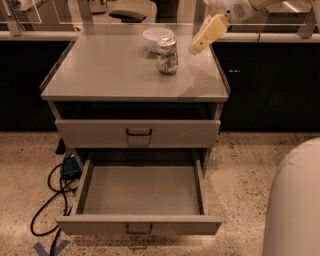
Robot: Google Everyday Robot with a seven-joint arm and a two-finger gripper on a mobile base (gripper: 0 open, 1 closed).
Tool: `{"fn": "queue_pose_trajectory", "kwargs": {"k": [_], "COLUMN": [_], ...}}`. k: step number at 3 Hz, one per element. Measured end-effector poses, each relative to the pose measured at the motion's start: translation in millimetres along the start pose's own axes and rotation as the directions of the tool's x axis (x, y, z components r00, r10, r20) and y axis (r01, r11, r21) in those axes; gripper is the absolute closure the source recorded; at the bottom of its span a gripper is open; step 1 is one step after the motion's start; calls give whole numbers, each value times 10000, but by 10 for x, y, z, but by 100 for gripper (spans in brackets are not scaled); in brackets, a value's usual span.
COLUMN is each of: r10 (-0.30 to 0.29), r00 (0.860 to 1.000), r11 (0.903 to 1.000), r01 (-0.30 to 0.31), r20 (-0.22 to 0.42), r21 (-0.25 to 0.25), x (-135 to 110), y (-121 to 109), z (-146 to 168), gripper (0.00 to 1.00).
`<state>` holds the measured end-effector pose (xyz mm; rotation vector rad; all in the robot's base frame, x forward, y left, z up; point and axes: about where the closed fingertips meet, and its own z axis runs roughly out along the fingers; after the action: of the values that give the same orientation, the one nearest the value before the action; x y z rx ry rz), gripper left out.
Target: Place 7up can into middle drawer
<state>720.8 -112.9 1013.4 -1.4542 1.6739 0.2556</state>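
1. From my seat the gripper (pixel 196 46) hangs above the right rear part of the cabinet top (pixel 115 75), angled down and to the left from the white arm (pixel 234 8) at the upper right.
2. I cannot tell whether the gripper is apart or together; I only see one pale yellow length of it. It holds nothing that I can make out.
3. The 7up can (pixel 167 55) stands upright on the cabinet top, a little right of centre. The gripper is near it on its right, clearly apart from it.
4. A white bowl (pixel 156 37) sits just behind the can, partly hidden by it. I cannot say whether the two touch.
5. The upper drawer (pixel 90 134) is closed, its dark loop handle (pixel 139 132) in the middle of the front.
6. Below it the middle drawer (pixel 140 190) is pulled well out toward me. Its grey floor is bare, and its own handle (pixel 138 229) shows on the front panel at the bottom.
7. The can is not in the drawer; it is up on the top, well apart from it.
8. On the speckled floor (pixel 240 170) to the left of the cabinet lies a dark looping cable (pixel 46 202), with a blue box (pixel 70 167) beside the drawer's left side.
9. A blue tape mark (pixel 50 247) lies at the lower left.
10. The robot's rounded white body (pixel 295 200) fills the lower right corner.
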Motion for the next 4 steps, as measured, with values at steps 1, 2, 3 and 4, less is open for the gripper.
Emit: {"fn": "queue_pose_trajectory", "kwargs": {"k": [1,2,3,4], "r10": [896,1035,1526,2034], "r00": [9848,9855,9776,9657], "r11": [9842,9848,9870,9784], "r01": [-1105,-1206,-1581,-1940], "r20": [1491,1343,1452,1617], "r21": [1385,1254,273,-719], "x": [-126,-66,73,161], "y": [-535,-531,-396,-242], "z": [-109,-28,379,846], "gripper": [0,0,0,0]}}
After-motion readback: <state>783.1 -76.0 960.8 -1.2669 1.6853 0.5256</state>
